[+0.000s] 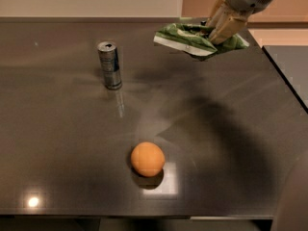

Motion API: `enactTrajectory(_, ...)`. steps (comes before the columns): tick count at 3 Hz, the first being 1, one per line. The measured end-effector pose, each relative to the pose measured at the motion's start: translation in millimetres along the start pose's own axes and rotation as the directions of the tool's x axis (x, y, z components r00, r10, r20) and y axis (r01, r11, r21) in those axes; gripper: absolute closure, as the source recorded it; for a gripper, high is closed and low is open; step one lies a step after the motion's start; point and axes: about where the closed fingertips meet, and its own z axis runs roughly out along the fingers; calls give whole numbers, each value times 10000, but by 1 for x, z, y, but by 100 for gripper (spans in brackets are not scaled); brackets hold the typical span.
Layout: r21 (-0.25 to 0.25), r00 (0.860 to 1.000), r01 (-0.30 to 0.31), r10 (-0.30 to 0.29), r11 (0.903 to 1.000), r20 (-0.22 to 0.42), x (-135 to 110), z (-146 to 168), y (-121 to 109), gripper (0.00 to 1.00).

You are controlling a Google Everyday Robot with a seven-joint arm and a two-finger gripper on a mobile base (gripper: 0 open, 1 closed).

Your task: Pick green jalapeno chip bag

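One tan two-finger hand [221,29] pinches crinkly green foil chip bag [185,38] above far right corner of dark glossy counter [72,129]; off-centre grip, slick foil could slip out

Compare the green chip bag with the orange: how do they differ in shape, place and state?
The green jalapeno chip bag is flat and crinkly; the orange is round and smooth. The bag is at the far right, held by the gripper, which is shut on its right part; the orange rests free on the table, near the front. The bag is wider than the orange.
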Motion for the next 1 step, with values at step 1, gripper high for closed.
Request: enactTrajectory(1,268,10000,9,-10,9996,39,-1,3,-8,100)
